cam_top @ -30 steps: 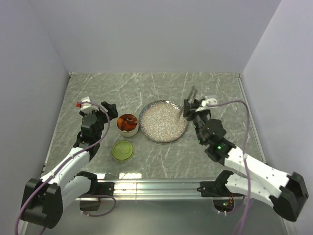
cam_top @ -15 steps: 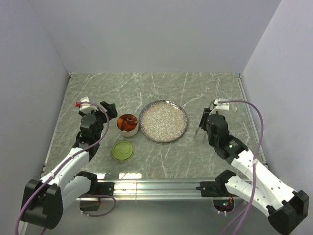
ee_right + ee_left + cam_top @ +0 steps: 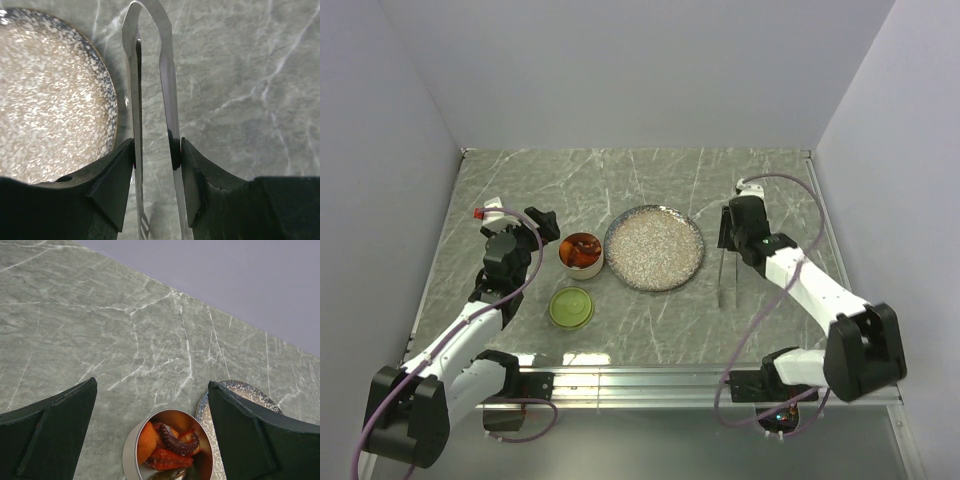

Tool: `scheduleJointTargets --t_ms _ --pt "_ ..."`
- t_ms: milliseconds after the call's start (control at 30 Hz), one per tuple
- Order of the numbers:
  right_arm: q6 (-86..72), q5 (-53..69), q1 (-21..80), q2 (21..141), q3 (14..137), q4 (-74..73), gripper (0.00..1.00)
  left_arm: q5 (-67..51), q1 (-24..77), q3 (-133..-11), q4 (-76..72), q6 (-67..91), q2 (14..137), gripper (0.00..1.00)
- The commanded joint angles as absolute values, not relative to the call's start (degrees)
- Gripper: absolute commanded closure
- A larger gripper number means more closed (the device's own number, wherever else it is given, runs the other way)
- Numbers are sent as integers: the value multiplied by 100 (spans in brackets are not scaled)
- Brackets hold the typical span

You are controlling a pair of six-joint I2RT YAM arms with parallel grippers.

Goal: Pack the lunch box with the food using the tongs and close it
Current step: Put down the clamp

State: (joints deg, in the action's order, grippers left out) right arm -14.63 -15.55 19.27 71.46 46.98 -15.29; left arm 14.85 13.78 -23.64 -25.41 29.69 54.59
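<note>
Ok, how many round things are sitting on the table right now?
3. The open steel lunch box sits left of centre, its olive-green lid lies off it, toward the near edge, and the speckled grey plate is beside the tin on its right. None seems hidden.

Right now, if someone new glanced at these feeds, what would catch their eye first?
The tongs, pinched in the right gripper just right of the speckled plate. Then the steel lunch box left of the plate, already holding orange and dark food, with the open left gripper by it and its green lid lying off, nearer the arms.
</note>
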Motion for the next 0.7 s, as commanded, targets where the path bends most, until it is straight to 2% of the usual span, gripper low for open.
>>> scheduleJointTargets --t_ms 0,433,667 --pt "-1327 -1108 1776 7645 5211 -1415 51 1441 1345 -2329 -2751 3050 5335 1" --pt "-1371 -932 1424 9358 6108 -1608 49 1441 1327 -2329 -2751 3050 5335 1" --pt "-1459 -976 1362 9887 6451 -1749 45 1459 1318 -2320 -2751 3050 5309 0"
